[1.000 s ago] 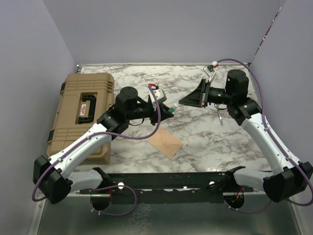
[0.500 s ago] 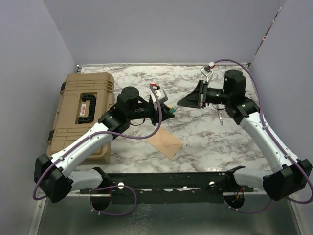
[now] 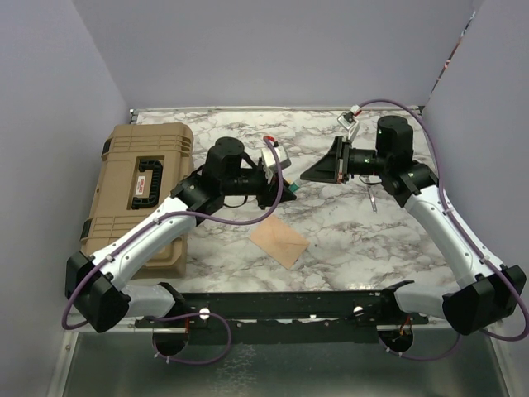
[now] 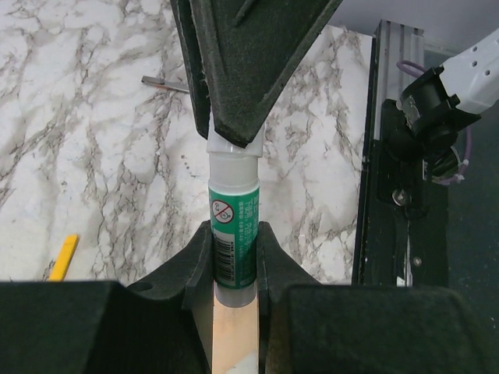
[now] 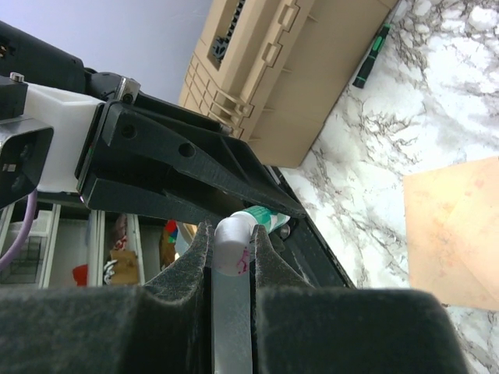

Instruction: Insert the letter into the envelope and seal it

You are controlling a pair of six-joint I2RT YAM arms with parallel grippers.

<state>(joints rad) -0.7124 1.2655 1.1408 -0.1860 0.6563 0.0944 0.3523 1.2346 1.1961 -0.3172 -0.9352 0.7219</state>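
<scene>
Left pincer (image 4: pixel 234 243) is clamped on the green barrel of a glue stick (image 4: pixel 234 226), held in the air above the bench (image 3: pixel 347 240). Right pincer (image 5: pixel 231 234) is clamped on the white cap (image 5: pixel 231 255), facing the left one, tip to tip.

The envelope (image 3: pixel 279 241) lies flat on the bench, nearer the arm bases and well below both pincers, touched by neither. No separate letter is in view. Whether it is inside the envelope cannot be told.

Judged step: uncapping the glue for sealing.

Risks:
- A pull off the barrel's axis may jam the cap or twist the stick out of the left grip.
- The barrel is smooth, so a hard tug may slide it and drop it.
- The envelope is unrestrained, so pressing glue on it may push it across the bench.
</scene>
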